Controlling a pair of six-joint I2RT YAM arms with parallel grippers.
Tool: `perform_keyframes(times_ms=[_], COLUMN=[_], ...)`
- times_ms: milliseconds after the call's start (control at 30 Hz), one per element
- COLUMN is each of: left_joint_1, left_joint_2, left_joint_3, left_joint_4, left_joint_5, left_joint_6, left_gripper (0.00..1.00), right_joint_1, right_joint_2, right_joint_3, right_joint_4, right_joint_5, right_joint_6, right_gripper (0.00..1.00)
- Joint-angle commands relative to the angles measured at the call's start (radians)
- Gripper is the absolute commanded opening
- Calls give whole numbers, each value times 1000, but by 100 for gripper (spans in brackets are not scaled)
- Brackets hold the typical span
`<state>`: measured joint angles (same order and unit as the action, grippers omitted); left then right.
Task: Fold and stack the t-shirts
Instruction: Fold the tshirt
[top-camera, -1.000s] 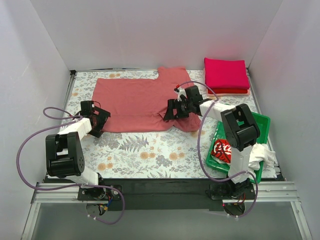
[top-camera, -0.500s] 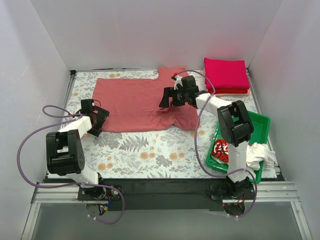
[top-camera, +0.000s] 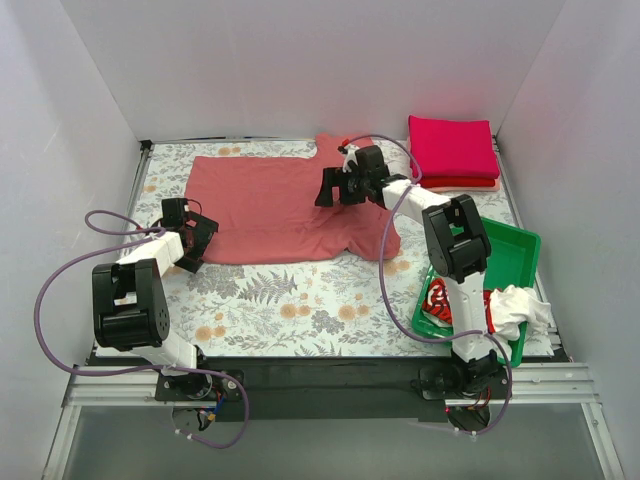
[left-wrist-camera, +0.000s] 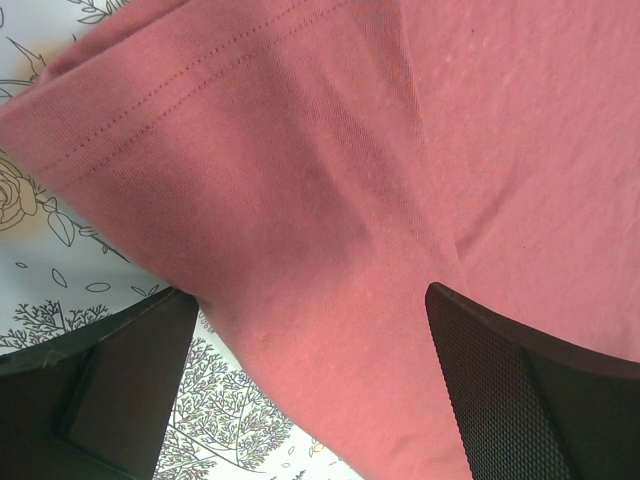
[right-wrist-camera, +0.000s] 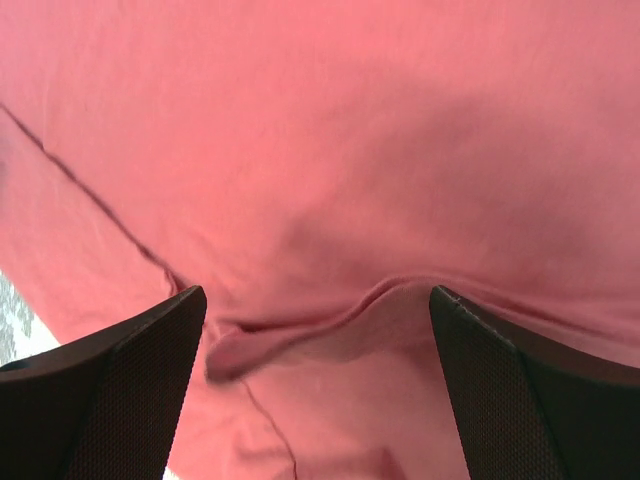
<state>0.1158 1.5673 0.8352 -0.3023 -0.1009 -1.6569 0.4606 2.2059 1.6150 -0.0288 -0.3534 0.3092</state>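
A dusty salmon-red t-shirt (top-camera: 275, 205) lies spread flat at the back of the table. My left gripper (top-camera: 195, 240) is open at the shirt's near-left corner. In the left wrist view the hemmed corner (left-wrist-camera: 330, 230) lies beyond the left finger's tip, at the upper left. My right gripper (top-camera: 335, 188) is open over the shirt's right part. In the right wrist view a raised fold of cloth (right-wrist-camera: 330, 320) lies between its fingers (right-wrist-camera: 100, 390). A folded magenta shirt (top-camera: 452, 146) tops a stack at the back right. A red Coca-Cola shirt (top-camera: 440, 298) lies in the tray.
A green plastic tray (top-camera: 518, 250) stands at the right and also holds a white cloth (top-camera: 520, 308). The floral table covering (top-camera: 300, 300) shows in front of the shirt. White walls close in the left, back and right sides.
My right gripper has moved back and to the left over the shirt. The shirt's near-right flap has shifted a little. My left gripper has hardly moved.
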Motion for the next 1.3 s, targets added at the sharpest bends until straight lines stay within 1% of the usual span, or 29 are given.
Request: perform_keyframes(times_ms=[0,133,200,267,300,333,400,433,467,533,567,700,800,933,1067,1167,1267], left_joint_1=[4,2,2,2,2,2,2,2,2,2,4,2,2,2,2,2,4], left_joint_2=[23,8,-3,-18,-24,-30,-56,-67,-79,-119,-131,-165,-150,-57,8,51,101], left_joint_3=[-15,-18,-16,-18,-18,-18,-18,-19,-22,-27,-27,-7,22,106,140,148,156], left_joint_4=[-72,-80,-84,-89,-89,-89,-93,-93,-93,-93,-95,-98,-89,-104,-113,-107,-123], left_joint_5=[-51,-57,-65,-66,-66,-63,-48,-43,-39,-26,-25,4,3,1,-25,-46,-63], left_joint_6=[20,25,25,26,25,26,25,23,19,9,0,-26,-33,-12,-6,-4,-4], left_gripper=[97,97,97,97,97,97,97,97,97,97,97,97,97,97,97,97,98], right_joint_1=[7,6,7,6,6,6,6,6,7,9,9,7,4,-8,-45,-72,-74], right_joint_2=[37,93,81,28,3,-58,-130,-208,-245,-337,-363,-446,-456,-469,-491,-500,-497], right_joint_3=[132,238,244,208,180,149,15,-39,-150,-263,-361,-533,-576,-638,-701,-743,-768], right_joint_4=[20,50,49,47,46,47,47,49,49,49,47,49,40,30,-14,-22,-20], right_joint_5=[27,-15,-22,-19,-10,-7,11,22,31,39,44,79,85,123,152,111,58], right_joint_6=[-7,24,25,2,-5,-27,-30,-32,-30,-22,-10,-2,5,19,7,-13,-51], right_gripper=[98,98,98,98,98,98,98,98,98,98,98,98,98,98,98,98,98])
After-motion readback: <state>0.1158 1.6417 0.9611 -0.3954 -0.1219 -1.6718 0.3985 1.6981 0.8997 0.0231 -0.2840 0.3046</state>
